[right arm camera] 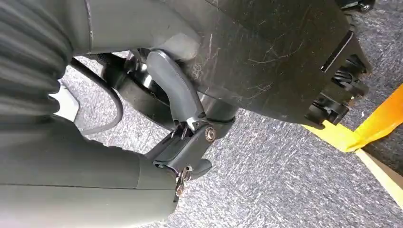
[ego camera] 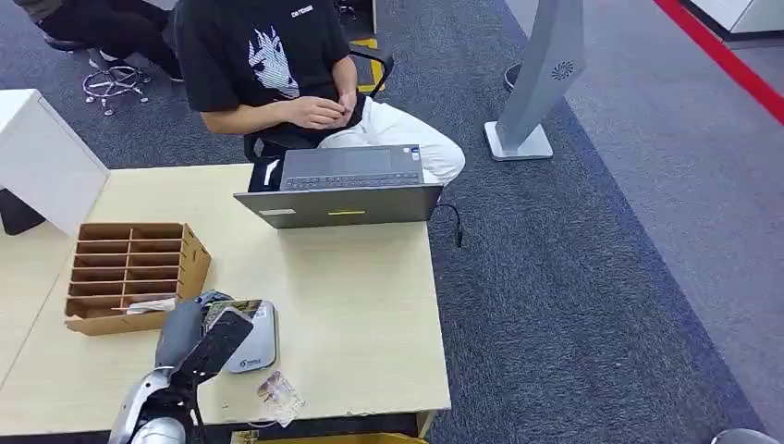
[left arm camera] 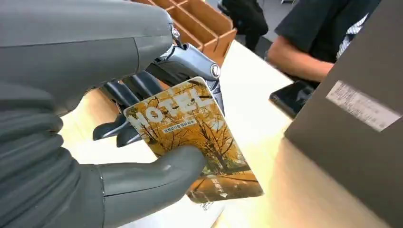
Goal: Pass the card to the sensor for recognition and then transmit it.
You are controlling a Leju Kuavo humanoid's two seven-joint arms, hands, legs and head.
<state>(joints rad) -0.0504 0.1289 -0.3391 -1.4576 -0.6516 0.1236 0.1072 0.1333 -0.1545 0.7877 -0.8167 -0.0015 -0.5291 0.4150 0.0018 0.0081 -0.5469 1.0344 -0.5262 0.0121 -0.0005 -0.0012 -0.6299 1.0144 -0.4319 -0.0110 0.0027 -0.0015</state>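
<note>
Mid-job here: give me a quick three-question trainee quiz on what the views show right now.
1. True or false: the left hand holds the card.
2. What word is printed large on the card? A) MOTEL B) BANK C) METRO
3. The grey sensor lies beside which cardboard item?

Key: 1 true. 2 A. 3 the divided box.

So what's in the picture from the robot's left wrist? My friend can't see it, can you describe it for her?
The robot's grey left hand holds a card printed with autumn trees and the word MOTEL, thumb pressed on its face. Below is a pale wooden table, with a brown cardboard organiser behind, a grey laptop's back beside it, and a seated person's arm.
</note>
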